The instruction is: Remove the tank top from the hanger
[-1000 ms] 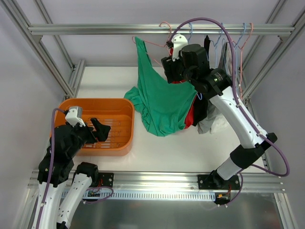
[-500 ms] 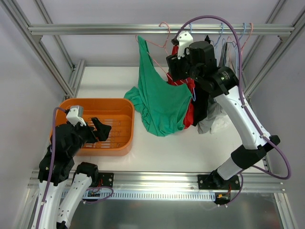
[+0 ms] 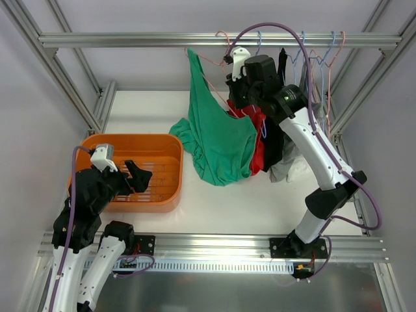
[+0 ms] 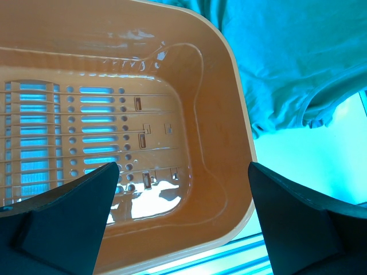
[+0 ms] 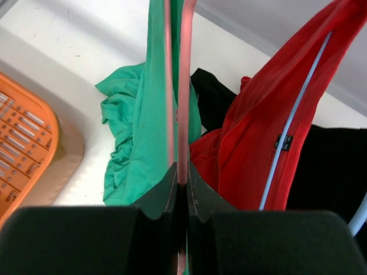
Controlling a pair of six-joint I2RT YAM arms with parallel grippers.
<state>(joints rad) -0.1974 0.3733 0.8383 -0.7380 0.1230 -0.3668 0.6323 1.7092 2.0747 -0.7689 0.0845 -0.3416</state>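
Nearest, the left gripper point(image 4: 180, 172) hovers wide open and empty over the glossy, slotted orange basket point(image 4: 241, 114). Beyond it the green tank top point(image 3: 221, 143), soft and crumpled, pools on the white table point(image 3: 149, 110), though its upper part still hangs from the thin pink wire hanger point(image 5: 184, 86), so the job looks only partway done. Farthest, the right gripper point(image 5: 180, 172) is clamped on that wire, beside a red garment point(image 5: 258, 149).

hanger point(image 5: 183, 86) between the right gripper's point(image 5: 181, 183) fingers point(image 5: 165, 193), tank top point(image 5: 143, 132) just left of them, shirt point(image 5: 258, 137) to their right — basket point(image 4: 241, 132) under the left gripper's point(image 4: 183, 172) spread fingers point(image 4: 69, 212), tank top beyond its rim
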